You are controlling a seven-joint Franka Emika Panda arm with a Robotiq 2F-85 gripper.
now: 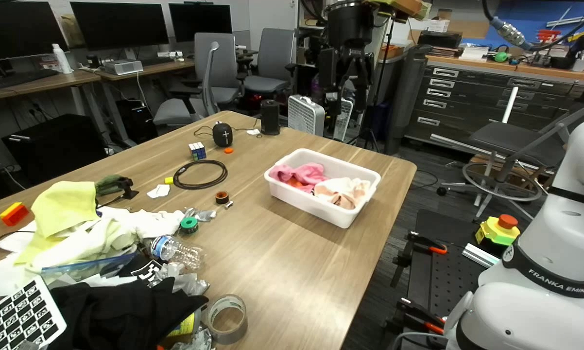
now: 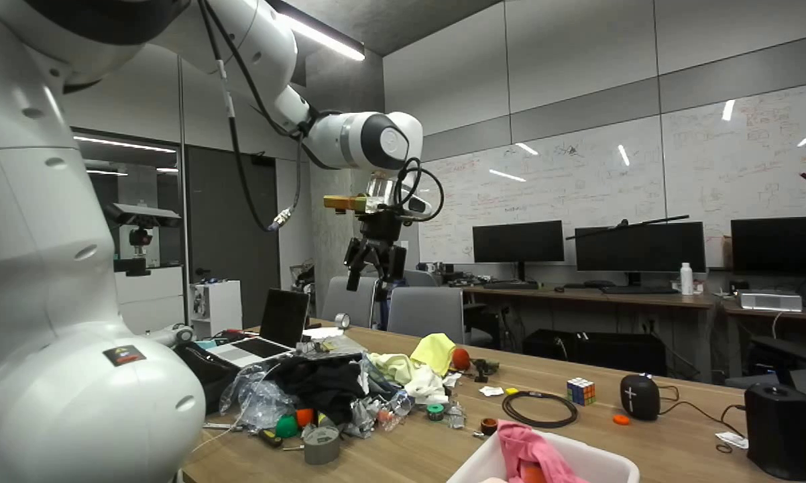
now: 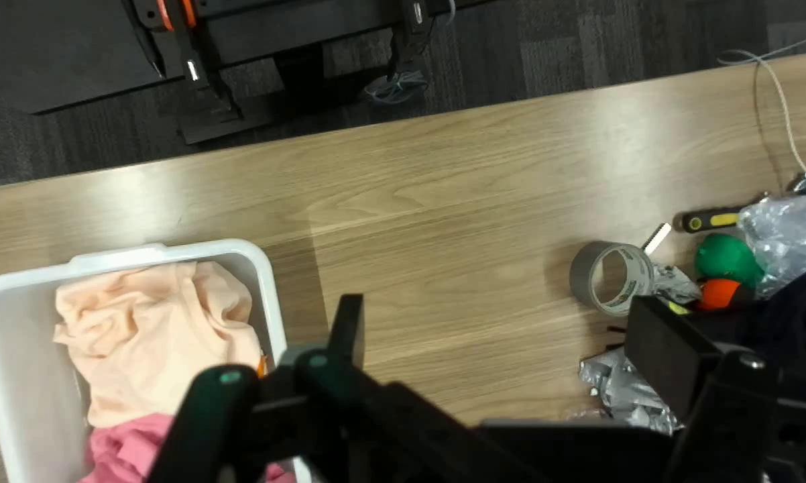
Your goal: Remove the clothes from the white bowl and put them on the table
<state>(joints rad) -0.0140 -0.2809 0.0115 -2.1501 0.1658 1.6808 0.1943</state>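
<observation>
Pincer [image 3: 500, 339] gapes; white tub [image 1: 311, 205] points lengthwise toward table edge [image 1: 370, 253].

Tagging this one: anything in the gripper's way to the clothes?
Nothing visible covers the clothes from above. The white bowl walls them in on all sides, so the open gripper would probably need to come over its rim.

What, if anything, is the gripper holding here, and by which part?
Nothing is held: the gripper hangs open and empty, while the pink cloth and the peach cloth lie in the white bin.
</observation>
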